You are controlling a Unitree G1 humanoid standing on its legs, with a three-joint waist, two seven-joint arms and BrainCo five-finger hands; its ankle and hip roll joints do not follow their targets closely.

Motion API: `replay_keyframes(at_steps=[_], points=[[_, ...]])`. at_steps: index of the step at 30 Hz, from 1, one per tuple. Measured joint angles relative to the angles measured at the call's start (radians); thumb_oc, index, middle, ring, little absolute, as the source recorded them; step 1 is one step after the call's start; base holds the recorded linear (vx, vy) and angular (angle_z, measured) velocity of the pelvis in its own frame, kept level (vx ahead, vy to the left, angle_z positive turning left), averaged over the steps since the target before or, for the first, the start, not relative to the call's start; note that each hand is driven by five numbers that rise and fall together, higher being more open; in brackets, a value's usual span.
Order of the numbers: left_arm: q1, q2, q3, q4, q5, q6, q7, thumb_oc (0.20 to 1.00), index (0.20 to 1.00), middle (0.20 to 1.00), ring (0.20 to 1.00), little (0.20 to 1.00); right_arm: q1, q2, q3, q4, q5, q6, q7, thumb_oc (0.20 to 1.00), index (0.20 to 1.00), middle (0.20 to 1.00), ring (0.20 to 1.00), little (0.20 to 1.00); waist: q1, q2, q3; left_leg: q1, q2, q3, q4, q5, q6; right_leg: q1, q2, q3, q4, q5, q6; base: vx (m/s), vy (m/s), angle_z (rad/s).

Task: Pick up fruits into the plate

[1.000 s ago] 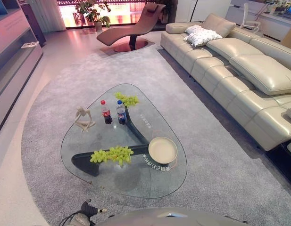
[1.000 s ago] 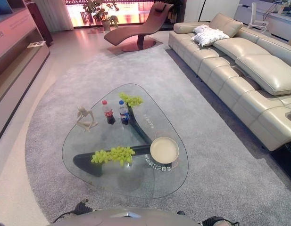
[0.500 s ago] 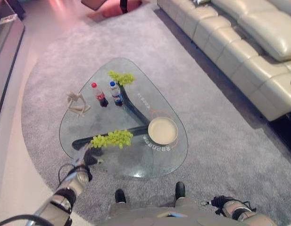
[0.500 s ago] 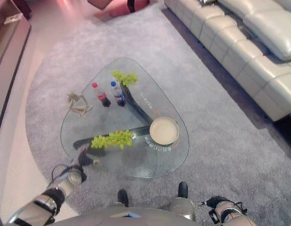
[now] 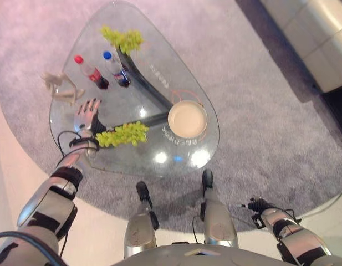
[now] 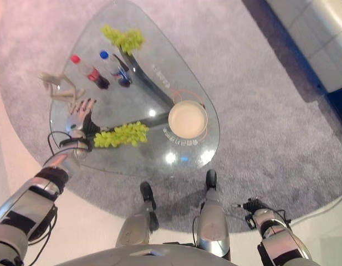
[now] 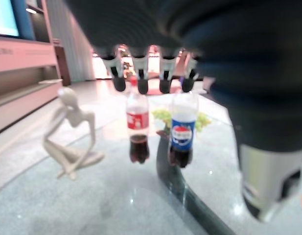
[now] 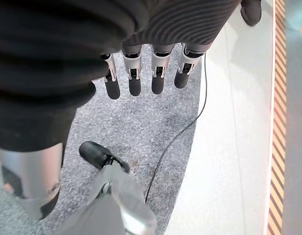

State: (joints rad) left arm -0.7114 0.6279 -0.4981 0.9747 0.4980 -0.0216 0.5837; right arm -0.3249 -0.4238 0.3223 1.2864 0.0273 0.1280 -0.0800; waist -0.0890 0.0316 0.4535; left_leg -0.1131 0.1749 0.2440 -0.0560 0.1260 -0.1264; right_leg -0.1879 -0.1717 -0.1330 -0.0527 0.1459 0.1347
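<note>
The glass tabletop [image 5: 159, 158] stands on a grey rug [image 5: 259, 111], its dark base [image 5: 138, 83] showing through the glass; on it, toward the robot's right, sits the round cream plate [image 5: 187, 118], with nothing in it; one bunch of green grapes [image 5: 122, 134] lies on the near part of the glass, to the left of the plate and apart from it; a second bunch [image 5: 123, 39] lies at the far end, beyond two small bottles; the red-capped bottle [image 5: 91, 72] and the blue-capped bottle [image 5: 115, 68] stand upright side by side, both with dark drink in them; a pale figurine [image 5: 62, 88] of a seated figure sits near the left edge; the left hand [image 5: 87, 114] reaches over the left part of the tabletop, between the figurine and the near grapes, well above the level of the grapes; its fingers [image 7: 141, 68] are straight and spread, holding nothing, and past them in the left wrist view stand the bottles and the figurine; the right hand [image 5: 261, 209] hangs low at the robot's right side over the edge of the rug, well away from the tabletop; its fingers [image 8: 135, 73] are likewise straight and relaxed, holding nothing; a pale sofa [image 5: 320, 39] lies at the far right.
</note>
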Motion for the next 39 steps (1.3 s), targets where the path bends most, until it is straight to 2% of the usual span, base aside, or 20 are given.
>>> replay_keyframes(at_steps=[7, 15, 24, 26, 32, 39], points=[[-0.056, -0.002, -0.041, 0.032, -0.016, -0.004, -0.027, 1.000, 1.000, 1.000, 1.000, 1.000, -0.037, 0.000, 0.001, -0.017, 0.042, -0.002, -0.023, 1.000, 1.000, 1.000, 1.000, 1.000, -0.011, -0.009, 0.033, -0.050, 0.000, -0.014, 0.019, 0.000, 0.000, -0.036, -0.004, -0.014, 0.012, 0.000, 0.000, -0.03, -0.046, 0.07], [-0.104, -0.002, -0.156, 0.073, 0.014, -0.001, -0.069, 1.000, 1.000, 1.000, 1.000, 1.000, -0.110, 0.002, 0.000, -0.019, 0.122, -0.019, -0.049, 1.000, 1.000, 1.000, 1.000, 1.000, -0.021, -0.036, 0.057, -0.148, -0.002, -0.029, 0.079, 0.003, 0.004, -0.134, -0.016, -0.010, 0.083, -0.004, -0.001, -0.01, -0.010, 0.03], [-0.121, -0.008, -0.195, 0.088, 0.016, 0.024, -0.089, 1.000, 1.000, 1.000, 1.000, 1.000, -0.126, -0.003, -0.014, -0.019, 0.159, -0.022, -0.071, 1.000, 1.000, 1.000, 1.000, 1.000, -0.029, -0.036, 0.063, -0.258, -0.008, -0.032, 0.146, 0.000, 0.018, -0.262, -0.030, 0.020, 0.169, -0.023, 0.001, 0.00, 0.005, -0.01], [-0.121, -0.025, -0.195, 0.116, 0.020, 0.046, -0.086, 1.000, 1.000, 1.000, 1.000, 1.000, -0.133, -0.004, -0.014, -0.019, 0.159, -0.024, -0.073, 1.000, 1.000, 1.000, 1.000, 1.000, -0.033, -0.036, 0.064, -0.278, -0.008, -0.032, 0.161, -0.001, 0.019, -0.285, -0.031, 0.024, 0.188, -0.024, -0.003, 0.00, 0.000, 0.00], [-0.131, -0.027, -0.188, 0.152, 0.028, 0.123, 0.024, 1.000, 1.000, 1.000, 1.000, 1.000, -0.154, -0.029, -0.013, -0.043, 0.159, -0.041, -0.073, 1.000, 1.000, 1.000, 1.000, 1.000, -0.037, -0.036, 0.064, -0.346, -0.006, -0.032, 0.213, -0.012, 0.025, -0.368, -0.036, 0.044, 0.259, -0.045, -0.007, 0.00, 0.015, -0.02], [-0.147, -0.026, -0.090, 0.212, -0.039, 0.149, 0.143, 1.000, 1.000, 1.000, 1.000, 1.000, -0.148, -0.030, -0.012, -0.043, 0.159, -0.069, -0.073, 1.000, 1.000, 1.000, 1.000, 1.000, -0.054, -0.039, 0.066, -0.426, 0.002, -0.049, 0.295, -0.040, 0.029, -0.428, -0.039, 0.047, 0.307, -0.059, -0.011, -0.01, -0.010, 0.01]])
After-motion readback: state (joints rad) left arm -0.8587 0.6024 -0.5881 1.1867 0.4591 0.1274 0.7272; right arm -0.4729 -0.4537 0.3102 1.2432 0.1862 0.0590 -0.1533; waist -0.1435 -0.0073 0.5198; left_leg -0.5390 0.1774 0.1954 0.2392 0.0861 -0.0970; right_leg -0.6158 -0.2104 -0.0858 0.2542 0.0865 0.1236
